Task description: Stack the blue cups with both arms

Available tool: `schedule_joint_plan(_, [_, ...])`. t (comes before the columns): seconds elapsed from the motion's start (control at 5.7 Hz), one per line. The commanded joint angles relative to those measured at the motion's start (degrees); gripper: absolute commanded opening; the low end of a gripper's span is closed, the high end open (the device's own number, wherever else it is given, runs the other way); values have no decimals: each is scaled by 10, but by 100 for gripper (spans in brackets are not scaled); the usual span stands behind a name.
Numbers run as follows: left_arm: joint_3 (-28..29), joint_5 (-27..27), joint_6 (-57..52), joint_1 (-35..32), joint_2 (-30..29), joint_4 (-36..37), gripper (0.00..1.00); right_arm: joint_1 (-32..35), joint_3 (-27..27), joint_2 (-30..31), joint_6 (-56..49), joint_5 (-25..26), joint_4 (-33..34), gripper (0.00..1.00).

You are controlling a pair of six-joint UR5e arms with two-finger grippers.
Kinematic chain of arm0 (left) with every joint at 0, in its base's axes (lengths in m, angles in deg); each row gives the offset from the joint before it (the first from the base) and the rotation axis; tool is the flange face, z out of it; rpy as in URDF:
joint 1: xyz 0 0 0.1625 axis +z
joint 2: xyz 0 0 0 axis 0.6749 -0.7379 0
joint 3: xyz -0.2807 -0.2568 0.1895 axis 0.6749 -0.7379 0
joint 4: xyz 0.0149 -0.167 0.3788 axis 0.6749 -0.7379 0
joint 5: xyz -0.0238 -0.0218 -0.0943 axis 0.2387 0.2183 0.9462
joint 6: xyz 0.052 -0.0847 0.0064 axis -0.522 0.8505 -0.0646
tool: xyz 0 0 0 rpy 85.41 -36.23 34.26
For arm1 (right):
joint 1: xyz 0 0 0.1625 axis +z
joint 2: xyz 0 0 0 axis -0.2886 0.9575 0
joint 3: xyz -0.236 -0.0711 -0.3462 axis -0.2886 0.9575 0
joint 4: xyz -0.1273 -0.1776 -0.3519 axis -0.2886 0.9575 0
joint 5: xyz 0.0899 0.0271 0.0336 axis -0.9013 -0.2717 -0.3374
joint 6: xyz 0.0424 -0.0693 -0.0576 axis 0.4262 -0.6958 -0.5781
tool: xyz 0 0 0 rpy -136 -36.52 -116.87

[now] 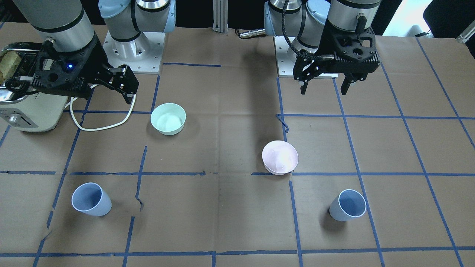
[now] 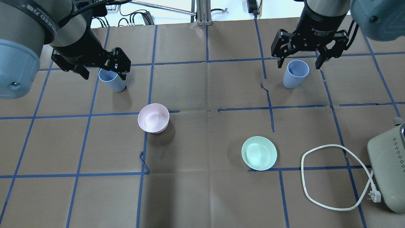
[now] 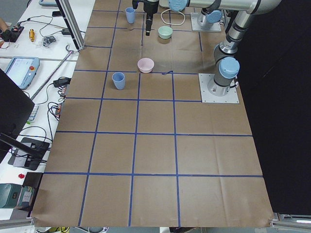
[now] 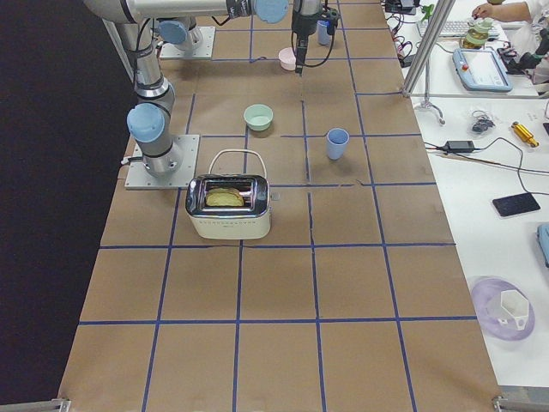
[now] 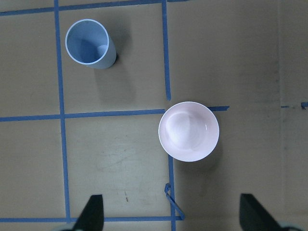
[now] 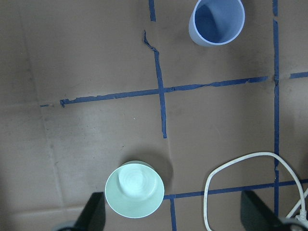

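Note:
Two pale blue cups stand upright and far apart on the brown table. One cup (image 1: 347, 205) (image 2: 110, 80) (image 5: 89, 44) is on my left side. The other cup (image 1: 91, 199) (image 2: 295, 74) (image 6: 217, 21) is on my right side. My left gripper (image 1: 324, 89) (image 2: 102, 69) (image 5: 173, 219) is open and empty, high above the table and back from its cup. My right gripper (image 1: 122, 87) (image 2: 299, 61) (image 6: 175, 219) is also open and empty, high above the table and back from its cup.
A pale pink bowl (image 1: 280, 157) (image 5: 188, 131) sits near the middle. A mint-green bowl (image 1: 168, 118) (image 6: 134, 190) sits nearer my right arm. A toaster (image 1: 26, 100) (image 4: 229, 206) and its looped white cable (image 2: 332, 177) lie at my right.

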Motion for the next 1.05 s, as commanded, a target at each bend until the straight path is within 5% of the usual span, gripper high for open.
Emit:
schedule_joint_plan(0.0, [0,0,1,0,0,0,99,0,0,-1,-1,0,1,100])
schedule_joint_plan(0.53, [5,10,-6,7,-16,17,99,-14,1,-4,-7,-5,5,100])
schedule_joint_plan(0.88, [33,11,-27,26,-101,84,99,-57,5,-24,-65,-3,20,100])
